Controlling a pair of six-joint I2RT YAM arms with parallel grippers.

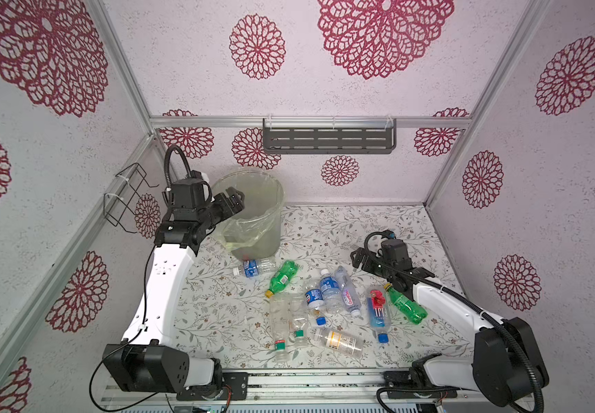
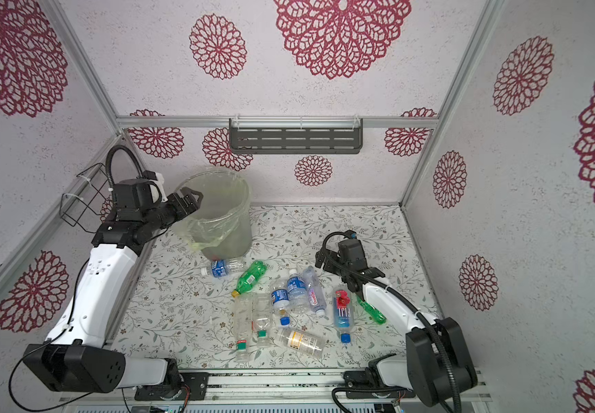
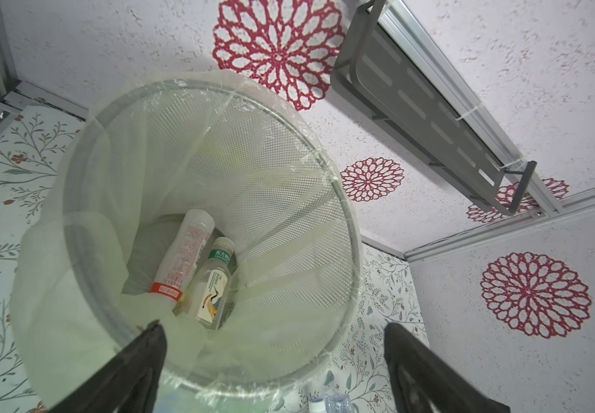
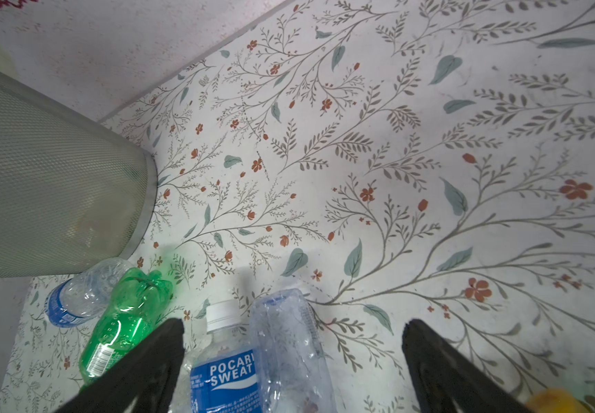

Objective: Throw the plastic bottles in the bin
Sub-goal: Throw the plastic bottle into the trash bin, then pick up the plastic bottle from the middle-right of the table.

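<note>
A two-armed robot works over a floral-patterned tabletop (image 1: 224,314) strewn with plastic bottles (image 1: 324,307). The left gripper (image 1: 233,200) hangs above the near-left rim of the bin (image 1: 271,229), a round grey-green mesh wastebasket lined with a thin clear bag, which stands at the far left of the table. The gripper's jaws are spread wide and hold nothing. From the left wrist, two bottles lie at the bottom of the bin: a white bottle with a red band (image 3: 185,257) and, touching it, a clear bottle with a green cap (image 3: 214,282). The right gripper (image 1: 358,259), likewise released and empty, hovers over the table at the far right of the bottle cluster, just beside the far ends of a Pocari Sweat bottle (image 1: 329,288) and a pink-labelled clear bottle (image 1: 348,295). The other bottles lie on their sides mid-table. A blue-labelled bottle (image 1: 255,267) is just beside the bin's base, with a green bottle with a yellow cap (image 1: 281,278) to its right. A Fiji bottle (image 1: 379,314) lies near the right arm, and a second green bottle (image 1: 405,304) is partly under that arm. Two clear bottles with green bands (image 1: 280,321) lie side by side toward the near edge, and a bottle with a white and yellow label (image 1: 339,342) lies just to their right. A grey slotted shelf (image 1: 328,139) hangs on the far wall and a black wire rack (image 1: 128,196) on the left wall.
</note>
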